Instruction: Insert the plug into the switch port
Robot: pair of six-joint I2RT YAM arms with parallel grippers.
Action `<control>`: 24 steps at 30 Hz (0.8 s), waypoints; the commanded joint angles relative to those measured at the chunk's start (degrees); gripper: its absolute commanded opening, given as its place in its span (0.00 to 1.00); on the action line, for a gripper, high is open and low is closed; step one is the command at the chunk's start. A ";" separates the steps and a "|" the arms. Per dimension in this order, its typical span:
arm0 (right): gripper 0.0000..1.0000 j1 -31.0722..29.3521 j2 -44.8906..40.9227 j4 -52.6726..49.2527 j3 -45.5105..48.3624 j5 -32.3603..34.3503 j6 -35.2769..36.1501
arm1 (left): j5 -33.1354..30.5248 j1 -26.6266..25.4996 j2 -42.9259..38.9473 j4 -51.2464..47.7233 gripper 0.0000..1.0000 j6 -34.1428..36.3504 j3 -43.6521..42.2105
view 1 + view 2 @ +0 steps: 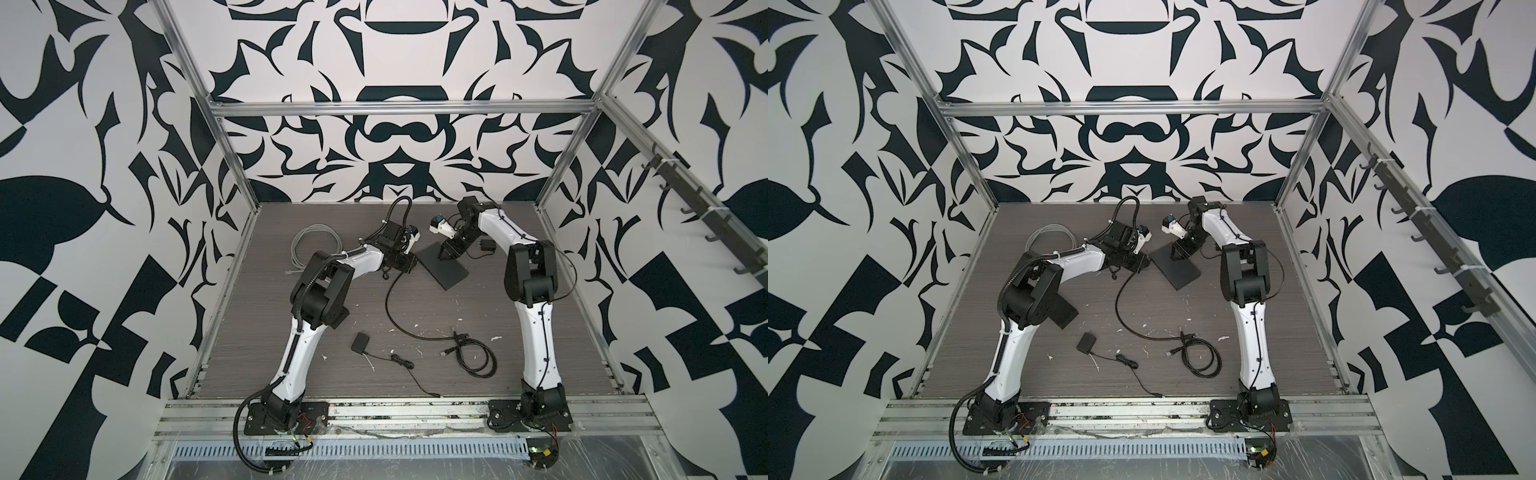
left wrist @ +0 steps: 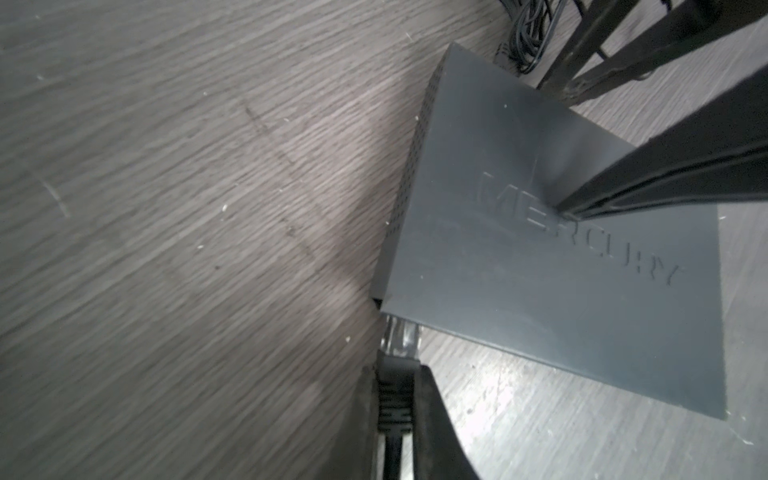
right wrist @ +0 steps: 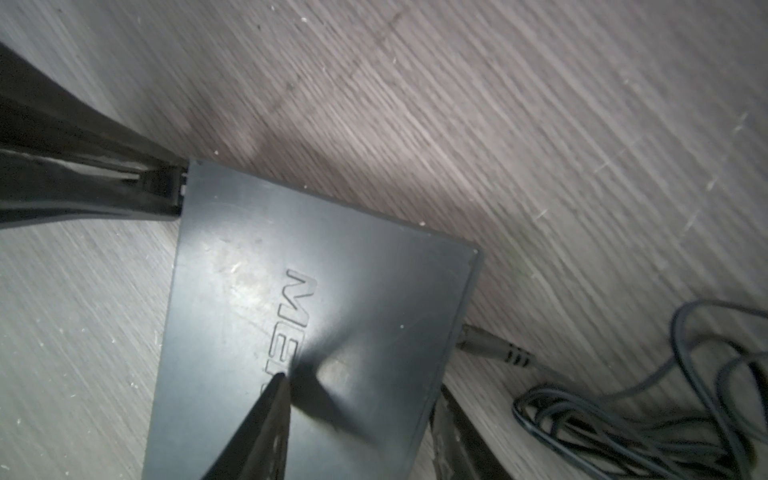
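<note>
**Grey tabletop: plug at the mouth of the switch**

Wood-grain grey tabletop [image 1: 457, 299] fills my screens, and I place everything against the flat dark-grey plastic switch box [image 2: 540, 291] lying on it. Well to its left in both top views sits a loose coil of pale grey cable [image 1: 314, 239], out of play.

Just left of the switch, my left gripper [image 2: 397, 374] is clamped tight on the ribbed black boot of the network plug [image 2: 398, 353]. The plug's clear plastic head touches the front face at the corner port, and I cannot tell whether it has seated. I judge the plug light and rigid, with a brittle latch tab, so the rubbery boot just behind the head is the place to hold. Its trailing black cable [image 1: 388, 299] may tug sideways.

The switch looks light and liable to slide. Embossed letters [image 2: 623, 253] on its lid read MERCURY.

My right gripper [image 3: 361, 386] has its jaws partway apart, clasping the switch. One fingertip [image 3: 276, 390] bears on the lid at the lettering, and the other sits against the rear edge. Right of the switch, a thin barrel-ended power lead [image 3: 494, 347] meets that rear edge.
</note>
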State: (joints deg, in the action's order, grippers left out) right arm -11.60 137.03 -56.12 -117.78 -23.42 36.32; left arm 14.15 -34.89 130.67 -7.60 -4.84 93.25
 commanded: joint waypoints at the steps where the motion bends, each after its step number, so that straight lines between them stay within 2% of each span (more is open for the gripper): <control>1: 0.42 -12.05 2.60 -14.59 2.15 -17.88 5.77 | 9.42 -5.01 5.03 14.55 0.00 -4.27 2.29; 7: 0.41 -12.22 2.39 -15.14 2.06 -18.42 6.41 | 13.79 -4.62 5.86 17.08 0.00 -7.45 3.14; 11: 0.42 -11.97 2.19 -14.90 2.25 -18.91 6.56 | 19.27 -1.76 7.13 28.10 0.00 -18.03 -0.80; 12: 0.42 -11.95 2.27 -14.96 2.20 -18.93 6.53 | 18.18 -1.59 6.81 27.92 0.00 -17.62 -1.46; 15: 0.42 -11.62 2.14 -14.35 2.37 -18.28 5.83 | 11.86 -2.84 3.99 20.07 0.00 -9.27 -2.21; 17: 0.43 -11.14 1.97 -13.69 2.51 -18.26 5.38 | 9.78 -3.25 2.85 17.35 0.01 -6.37 -2.61; 21: 0.43 -10.97 1.72 -13.23 2.71 -18.59 5.36 | 6.58 -3.51 3.86 13.76 0.02 -4.85 -0.50; 24: 0.43 -11.00 2.02 -13.49 2.40 -18.50 5.24 | 5.87 -4.20 5.25 12.75 0.03 -6.25 2.11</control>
State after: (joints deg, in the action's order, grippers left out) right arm -11.62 136.94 -57.65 -118.54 -20.25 37.30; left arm 20.69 -33.63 132.07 -0.71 -9.61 91.90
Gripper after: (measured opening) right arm 0.481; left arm 0.145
